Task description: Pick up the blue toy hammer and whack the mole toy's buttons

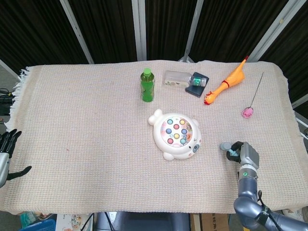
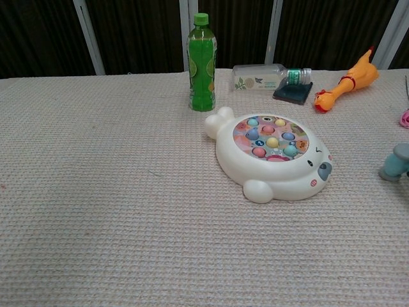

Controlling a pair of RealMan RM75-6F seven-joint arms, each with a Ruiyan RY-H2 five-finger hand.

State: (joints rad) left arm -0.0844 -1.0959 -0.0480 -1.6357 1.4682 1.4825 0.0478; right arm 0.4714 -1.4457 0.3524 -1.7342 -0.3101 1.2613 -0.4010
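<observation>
The robot's right hand [image 1: 242, 155] grips the small blue plastic toy hammer [image 1: 228, 148], whose head points left toward the white seal-shaped mole toy [image 1: 176, 134]; the left hand [image 1: 6, 153] is spread wide, holding nothing.

light: bright, even, overhead | shadows: faint, short | focus: sharp | glare: none

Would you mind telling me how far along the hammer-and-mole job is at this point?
Done: the right hand is at the blue toy hammer, apparently gripping its handle, though the grip itself is hidden. In hand: the hammer head sits low beside the mole toy, not over it. Left: bringing it over and striking the buttons. The left hand waits open at the table edge.
</observation>
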